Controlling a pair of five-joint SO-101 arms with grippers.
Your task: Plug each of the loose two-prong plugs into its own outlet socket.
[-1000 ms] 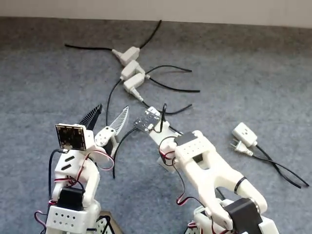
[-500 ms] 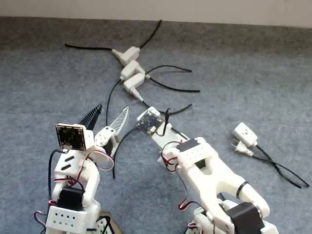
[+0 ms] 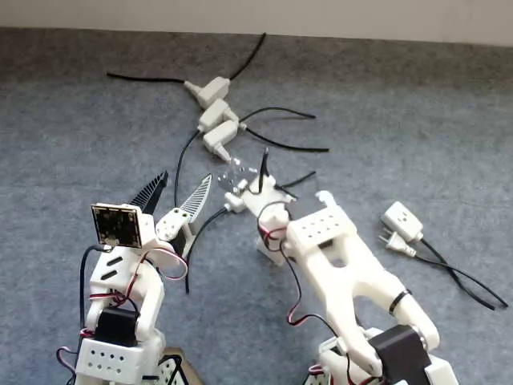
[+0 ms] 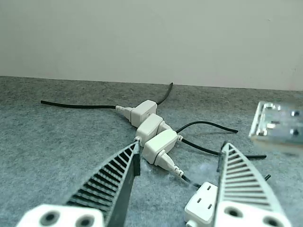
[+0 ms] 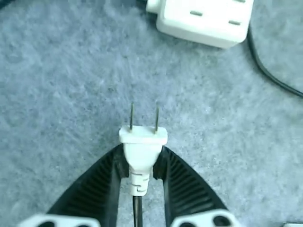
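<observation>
Left gripper: left of table's middle, fingers spread wide, nothing between them. Beyond it, toward far edge: three plugged sockets in row, black cords. Right gripper: at table middle, clamped on white two-prong plug. Plug's long axis is in line with fingers, prongs point away from wrist toward white socket ahead, not touching. Near right edge: second socket, loose plug just beside it.
</observation>
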